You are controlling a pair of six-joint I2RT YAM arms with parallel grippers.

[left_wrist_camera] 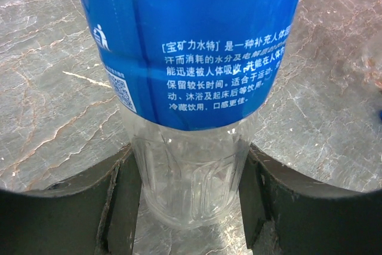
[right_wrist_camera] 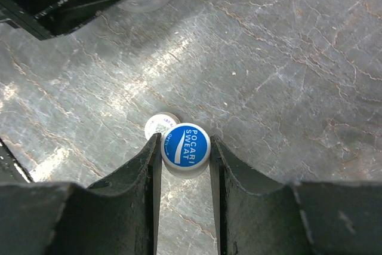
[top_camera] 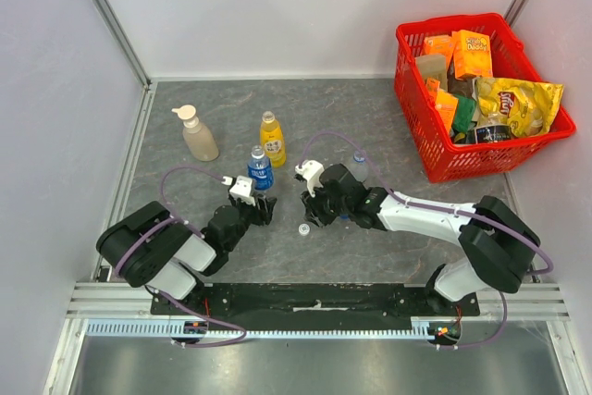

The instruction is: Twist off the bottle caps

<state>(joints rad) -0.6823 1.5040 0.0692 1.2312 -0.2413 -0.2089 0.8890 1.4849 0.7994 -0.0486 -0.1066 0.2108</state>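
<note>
We are seeing a beige soap dispenser [top_camera: 197, 136] standing upper left on the grey counter [top_camera: 370, 108], and a red basket [top_camera: 462, 164] holding snack packets [top_camera: 518, 104] upper right.

You have mostly open bench [top_camera: 398, 113] along the far edge and between the juice bottle [top_camera: 272, 141] and the red basket [top_camera: 416, 159], which fills the far right corner. Toward the far left corner, the soap dispenser [top_camera: 198, 136] stands apart from the juice bottle, leaving a lane between them. Toward the near edge the middle is tight. The left gripper [top_camera: 263, 201], clamped on the blue-label bottle [top_camera: 260, 171], and the right gripper [top_camera: 313, 217], pinching a blue cap [right_wrist_camera: 185, 145], nearly meet. A white cap [top_camera: 303, 228] lies in the narrow gap.
</note>
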